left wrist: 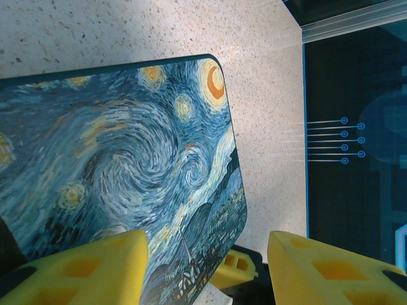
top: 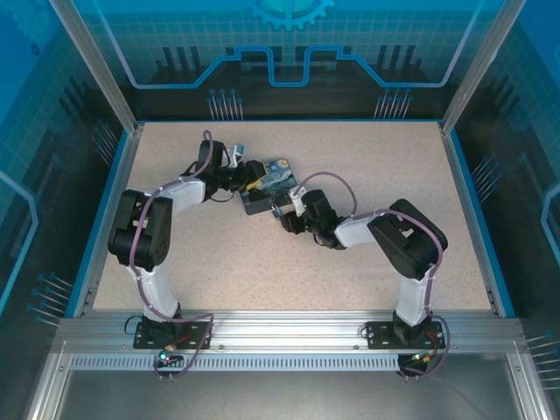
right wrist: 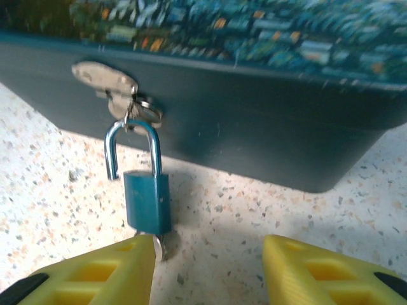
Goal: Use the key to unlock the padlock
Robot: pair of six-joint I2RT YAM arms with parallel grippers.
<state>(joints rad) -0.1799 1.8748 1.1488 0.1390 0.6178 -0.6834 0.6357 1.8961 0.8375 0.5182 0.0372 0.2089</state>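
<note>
One small blue padlock hangs by its shackle from the latch on the box front. One shackle leg is out of the body, and the key sticks from its underside. The right gripper is spread just below it. The left gripper is spread over the box's corner.

The box sits on the table, near the middle and a bit to the far side. The left gripper is at the box's left end. The right gripper is at its near side. There the padlock hangs from the latch on the box's wall. The key sticks out under the padlock, just beside one finger of the right gripper.
</note>
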